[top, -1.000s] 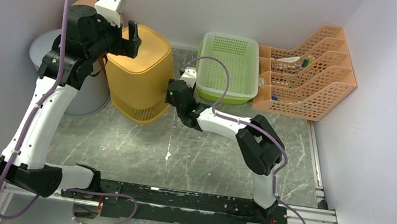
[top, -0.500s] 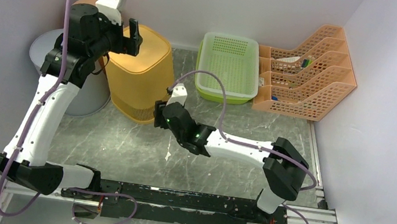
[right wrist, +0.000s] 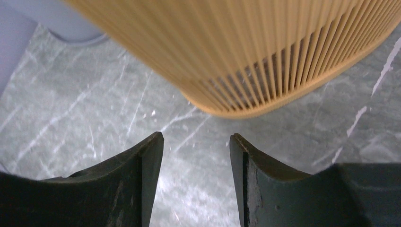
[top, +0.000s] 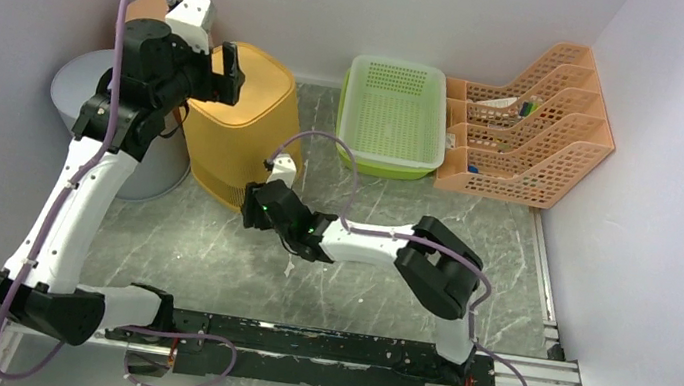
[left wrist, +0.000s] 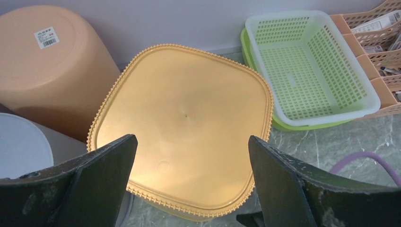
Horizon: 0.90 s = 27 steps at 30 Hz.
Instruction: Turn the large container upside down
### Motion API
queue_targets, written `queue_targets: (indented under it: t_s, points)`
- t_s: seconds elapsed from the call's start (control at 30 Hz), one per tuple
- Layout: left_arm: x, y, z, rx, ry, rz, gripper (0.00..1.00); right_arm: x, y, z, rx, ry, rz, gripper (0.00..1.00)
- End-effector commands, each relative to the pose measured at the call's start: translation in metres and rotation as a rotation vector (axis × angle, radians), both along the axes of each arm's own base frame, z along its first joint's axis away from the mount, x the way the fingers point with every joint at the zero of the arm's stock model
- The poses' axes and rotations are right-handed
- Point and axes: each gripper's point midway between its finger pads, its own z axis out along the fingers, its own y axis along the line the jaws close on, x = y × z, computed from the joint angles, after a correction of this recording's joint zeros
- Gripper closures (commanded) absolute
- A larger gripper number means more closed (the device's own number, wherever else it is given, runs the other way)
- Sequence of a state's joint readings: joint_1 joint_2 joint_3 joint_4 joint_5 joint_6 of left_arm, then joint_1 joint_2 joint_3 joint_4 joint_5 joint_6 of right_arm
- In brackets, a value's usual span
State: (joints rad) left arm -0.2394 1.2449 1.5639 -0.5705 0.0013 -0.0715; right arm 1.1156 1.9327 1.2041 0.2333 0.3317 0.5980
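The large yellow-orange slatted container point(top: 243, 139) stands at the back left of the table with its closed flat face up and its slatted rim down on the table. In the left wrist view that flat face point(left wrist: 184, 113) fills the middle. My left gripper point(top: 230, 72) is open and empty, hovering above the container's back left part, its jaws wide apart point(left wrist: 191, 142). My right gripper point(top: 252, 211) is open and empty, low over the table at the container's near bottom edge. The right wrist view shows the slatted wall point(right wrist: 246, 47) just ahead of the open jaws point(right wrist: 196, 137).
A peach round bin point(top: 145, 4) and a grey round bin point(top: 70, 86) stand behind and left of the container. A green mesh basket point(top: 389, 157) and an orange file rack point(top: 529, 128) are at the back right. Grey marble table point(top: 344, 294).
My right gripper has swung from the container's right side, forward and left, to its near bottom edge. My left gripper has barely moved. The container has stayed put.
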Motion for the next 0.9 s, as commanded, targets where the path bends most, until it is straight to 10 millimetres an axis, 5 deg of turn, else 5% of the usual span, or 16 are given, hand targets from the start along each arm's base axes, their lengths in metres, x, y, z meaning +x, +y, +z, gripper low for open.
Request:
queue_targets:
  t_s: [0.0,0.53,0.87]
  points:
    - [-0.006,0.002,0.018,-0.023,-0.064,0.009,0.0,0.038,0.01,0.019,0.16,-0.01,-0.158,0.46]
    - [-0.021,0.0,0.018,-0.025,-0.082,-0.023,0.01,0.185,-0.025,0.002,0.16,-0.137,-0.458,0.46]
    - [-0.01,-0.005,-0.002,-0.028,-0.047,-0.032,0.01,0.239,0.0,0.02,0.151,-0.273,-0.28,0.46]
